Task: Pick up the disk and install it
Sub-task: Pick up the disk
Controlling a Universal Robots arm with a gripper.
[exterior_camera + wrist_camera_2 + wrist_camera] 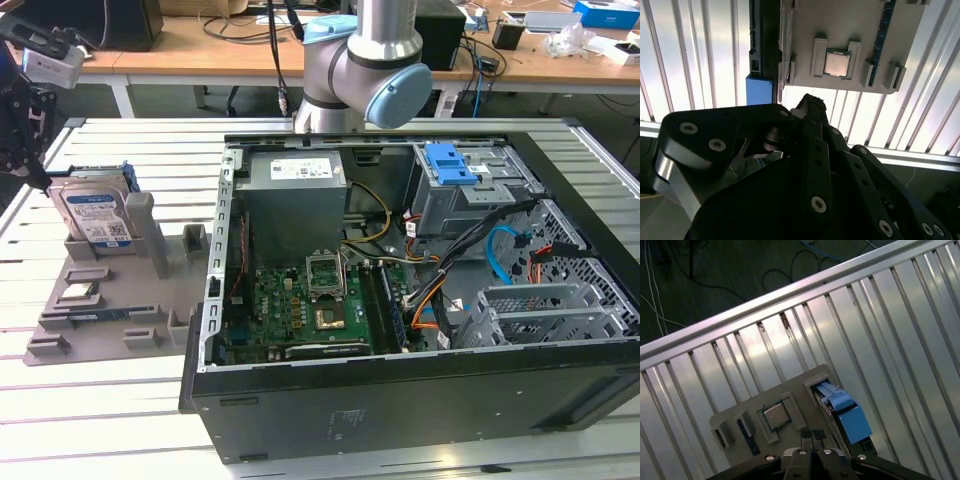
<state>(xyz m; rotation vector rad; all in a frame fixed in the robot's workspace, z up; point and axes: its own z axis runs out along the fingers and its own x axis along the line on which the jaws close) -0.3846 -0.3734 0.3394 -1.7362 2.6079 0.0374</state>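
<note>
When we examined the station, the disk (95, 215) stood upright on its edge in a slot of the grey tray (60, 330), at the tray's corner farthest from the computer case (400, 385). We noted its white-and-blue label facing across the tray's low pockets, and its bright blue frame (852, 420) clipped along its side. A tall grey post (140, 232) of the tray rose just beside the disk, on the side nearer the case. A processor chip (836, 63) lay flat in one tray pocket, apart from the disk.

We found the gripper (812, 436) hanging above the tray near the disk's corner, clear of the disk and touching nothing. In both wrist views its jaws were drawn close together with nothing held between them, and the tray with the chip and the blue frame lay below it.

The tray rested on a slatted metal table (120, 410). Beside the tray, the case lay on the same table with its side open. It held a green motherboard (300, 305), a grey power supply box (295, 190) and a drive bay (450, 185) with a blue handle, all well apart from the tray's disk slot.
</note>
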